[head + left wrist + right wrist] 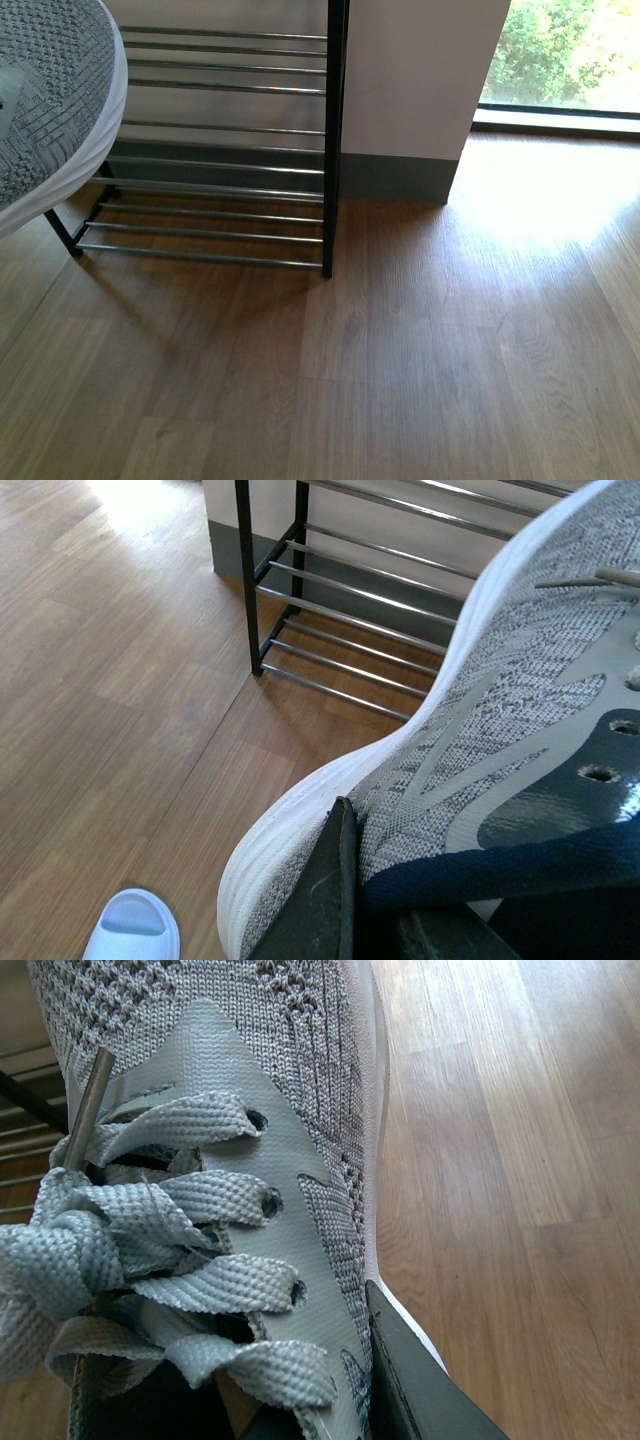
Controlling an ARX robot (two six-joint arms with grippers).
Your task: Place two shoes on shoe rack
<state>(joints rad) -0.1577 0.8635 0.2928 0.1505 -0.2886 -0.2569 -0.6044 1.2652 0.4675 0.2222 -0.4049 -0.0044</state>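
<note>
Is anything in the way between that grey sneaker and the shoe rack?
Nothing visible. The grey knit sneaker hangs right before the black metal-framed rack with chrome bars; the pale blue rubber slide lies off on the floor.

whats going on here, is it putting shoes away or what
Yes, shoes are going onto the rack. The left gripper holds a grey sneaker up in the air beside the shoe rack, not yet on a tier. The right gripper looks clamped on a laced grey sneaker as well. A pale blue slide lies on the wood floor.
</note>
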